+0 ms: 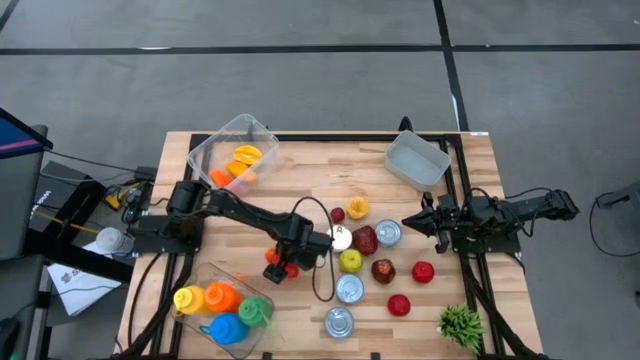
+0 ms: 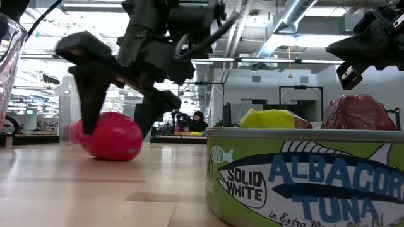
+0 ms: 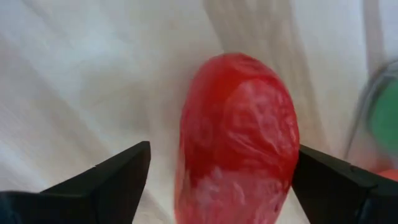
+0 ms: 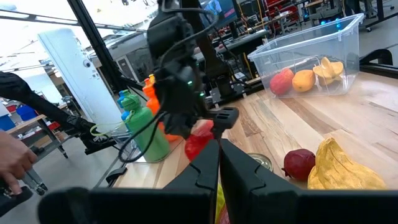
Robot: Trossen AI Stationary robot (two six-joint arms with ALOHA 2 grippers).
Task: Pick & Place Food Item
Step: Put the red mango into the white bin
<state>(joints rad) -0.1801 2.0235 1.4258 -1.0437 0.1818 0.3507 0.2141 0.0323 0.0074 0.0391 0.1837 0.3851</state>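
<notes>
I've got the left pincer (image 3: 217, 186) straddling the red food item (image 3: 239, 137), fingers spread wide, one on each side, not yet clamped. The item lies on the wooden surface (image 1: 300, 170) at about 9 o'clock of the can cluster (image 1: 350, 290), near centre. It looks like light hollow plastic fruit, glossy, likely slippery, stiff enough to squeeze; I'd take it across the short middle, not the tapered end. Farther off at 3 o'clock the right pincer (image 1: 412, 221) waits clenched, empty. At 11 o'clock sits the clear bin (image 1: 205, 150) with orange pieces.
</notes>
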